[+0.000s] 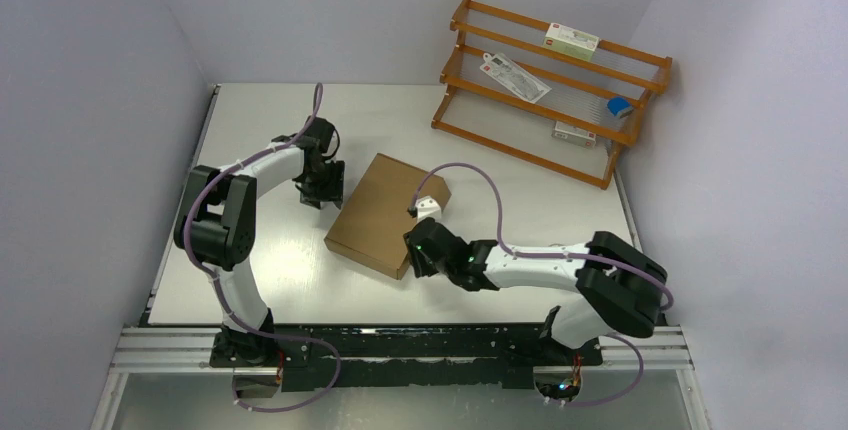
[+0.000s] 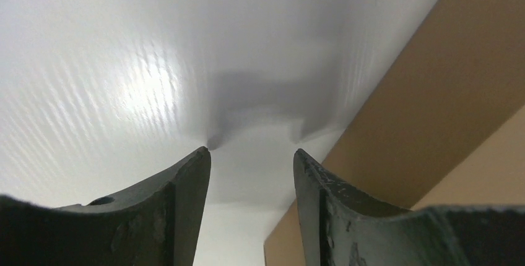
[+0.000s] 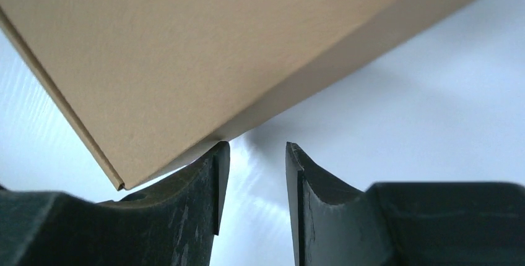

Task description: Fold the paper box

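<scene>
The paper box (image 1: 383,212) is a plain brown cardboard mailer lying flat and closed in the middle of the white table (image 1: 270,260). My left gripper (image 1: 322,193) points down at the table just left of the box's far-left side, open and empty. In the left wrist view the gripper (image 2: 251,151) stands over bare table with the box's side wall (image 2: 446,80) to its right. My right gripper (image 1: 418,255) is at the box's near right corner, open and empty. In the right wrist view the gripper (image 3: 257,145) is beside the box (image 3: 186,49), and its left finger (image 3: 204,179) is in front of the box's side wall.
A wooden rack (image 1: 556,90) stands at the back right and holds white cartons (image 1: 571,42) and a small blue-and-white tin (image 1: 620,106). Walls close in the table on the left, back and right. The arm bases sit on a rail (image 1: 400,345) at the near edge.
</scene>
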Controlling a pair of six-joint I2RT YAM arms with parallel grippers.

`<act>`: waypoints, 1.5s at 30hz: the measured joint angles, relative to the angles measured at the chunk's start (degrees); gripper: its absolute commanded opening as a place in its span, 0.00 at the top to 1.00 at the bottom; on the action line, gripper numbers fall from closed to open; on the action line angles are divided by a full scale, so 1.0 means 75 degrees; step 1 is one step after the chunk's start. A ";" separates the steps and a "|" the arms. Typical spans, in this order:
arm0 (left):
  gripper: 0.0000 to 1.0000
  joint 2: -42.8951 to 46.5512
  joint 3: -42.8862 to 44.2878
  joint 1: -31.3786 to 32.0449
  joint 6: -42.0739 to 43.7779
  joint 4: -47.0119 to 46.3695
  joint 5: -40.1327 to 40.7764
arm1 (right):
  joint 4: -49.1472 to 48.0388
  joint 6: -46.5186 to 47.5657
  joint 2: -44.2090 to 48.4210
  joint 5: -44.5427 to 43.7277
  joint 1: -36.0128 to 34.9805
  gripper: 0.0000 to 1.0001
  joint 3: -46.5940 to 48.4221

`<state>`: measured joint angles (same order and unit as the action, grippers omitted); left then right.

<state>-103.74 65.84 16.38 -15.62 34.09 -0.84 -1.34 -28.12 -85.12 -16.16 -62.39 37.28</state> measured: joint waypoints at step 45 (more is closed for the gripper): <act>0.47 -0.3672 0.5199 -0.0052 0.0755 0.0230 -0.1323 | -0.2920 0.1268 -0.2687 0.1725 0.3835 0.63 0.1373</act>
<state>-131.28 104.84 15.99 -9.96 35.81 -10.76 -23.24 -18.61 -105.27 -3.22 -33.63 47.57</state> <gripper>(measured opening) 0.530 0.351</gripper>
